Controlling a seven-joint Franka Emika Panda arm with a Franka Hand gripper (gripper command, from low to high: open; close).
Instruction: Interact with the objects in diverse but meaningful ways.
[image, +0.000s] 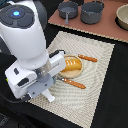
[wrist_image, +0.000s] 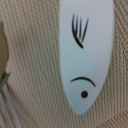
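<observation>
A golden-orange scored bread loaf (image: 73, 64) lies on the round tan plate (image: 80, 71) in the middle of the woven mat. A small white elongated piece (image: 48, 95) lies on the mat near its front edge, just below my arm. The wrist view shows it close up (wrist_image: 85, 55), white with black drawn marks, flat on the weave. My gripper (image: 46, 84) hangs over it, mostly hidden by the arm's own body. A fingertip shows at the left edge of the wrist view. The banana and the tomato are out of view.
Two pieces of wooden-handled cutlery lie beside the plate, one behind it (image: 88, 58) and one in front (image: 73, 83). Fork tines (wrist_image: 5, 107) show in the wrist view. Two dark pots (image: 68, 9) (image: 92, 11) and a bowl (image: 123, 16) stand on the brown board at the back.
</observation>
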